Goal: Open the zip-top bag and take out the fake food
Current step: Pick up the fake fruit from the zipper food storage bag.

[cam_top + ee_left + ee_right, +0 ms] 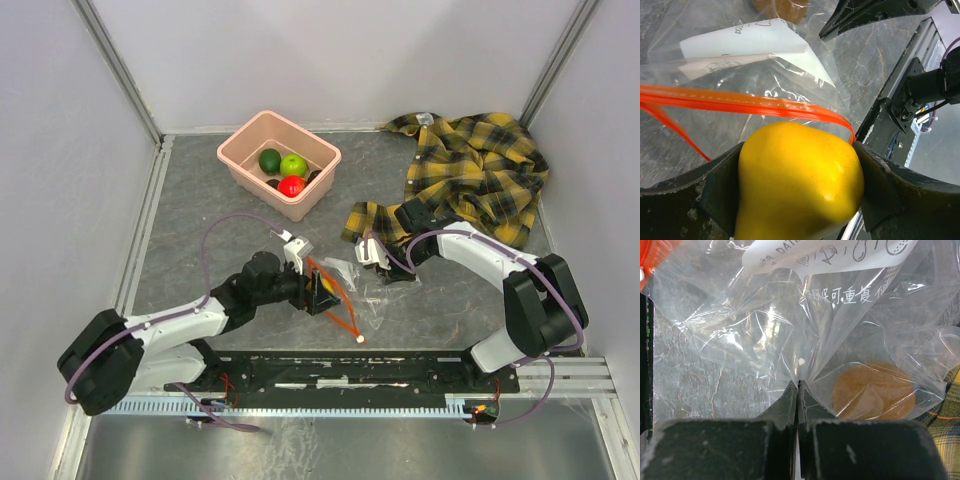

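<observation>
Left wrist: left fingers (680, 200) clamp yellow fruit (800, 185); right fingers (785, 407) pinch the bag (765, 75). Withdraw straight past zip strip (740, 102).

The zip-top bag (365, 300) lies on the counter (200, 240) near its front middle, between the two end effectors. The left end effector (800, 165) is at the bag's left, by the zip strip (740, 102), with one piece of fake food (800, 195) between its fingers. The right end effector (798, 387) is at the bag's right, pinching its film. Another piece (872, 390) sits inside the bag, just behind that pinch. Behind the bag, leftward, stands a tub (262, 190) with more pieces (292, 165) in it. A shirt (480, 170) lies at the back right.
</observation>
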`<act>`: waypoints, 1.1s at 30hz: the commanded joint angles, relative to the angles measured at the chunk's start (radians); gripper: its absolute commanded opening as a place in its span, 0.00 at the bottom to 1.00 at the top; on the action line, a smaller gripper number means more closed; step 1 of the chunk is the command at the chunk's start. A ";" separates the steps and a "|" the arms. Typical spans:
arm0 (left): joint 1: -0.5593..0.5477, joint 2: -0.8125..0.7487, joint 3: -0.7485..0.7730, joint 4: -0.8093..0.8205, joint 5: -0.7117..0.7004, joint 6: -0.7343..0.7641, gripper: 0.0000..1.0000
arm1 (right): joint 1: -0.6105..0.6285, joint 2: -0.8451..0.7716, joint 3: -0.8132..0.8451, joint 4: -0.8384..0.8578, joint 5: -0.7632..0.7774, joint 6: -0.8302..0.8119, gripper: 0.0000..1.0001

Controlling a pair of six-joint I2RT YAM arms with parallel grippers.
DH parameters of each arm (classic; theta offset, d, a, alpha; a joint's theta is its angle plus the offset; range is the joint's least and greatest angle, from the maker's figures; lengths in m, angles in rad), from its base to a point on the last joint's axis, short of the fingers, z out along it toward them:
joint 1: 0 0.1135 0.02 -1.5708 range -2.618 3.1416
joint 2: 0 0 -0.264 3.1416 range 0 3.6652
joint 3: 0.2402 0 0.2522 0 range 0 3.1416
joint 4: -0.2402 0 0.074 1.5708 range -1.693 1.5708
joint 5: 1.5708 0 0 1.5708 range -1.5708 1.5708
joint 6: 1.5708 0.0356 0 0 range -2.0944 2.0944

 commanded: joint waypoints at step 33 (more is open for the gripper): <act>0.205 -0.126 0.382 -0.416 0.106 0.059 0.40 | -0.007 -0.019 -0.001 0.008 -0.003 -0.011 0.02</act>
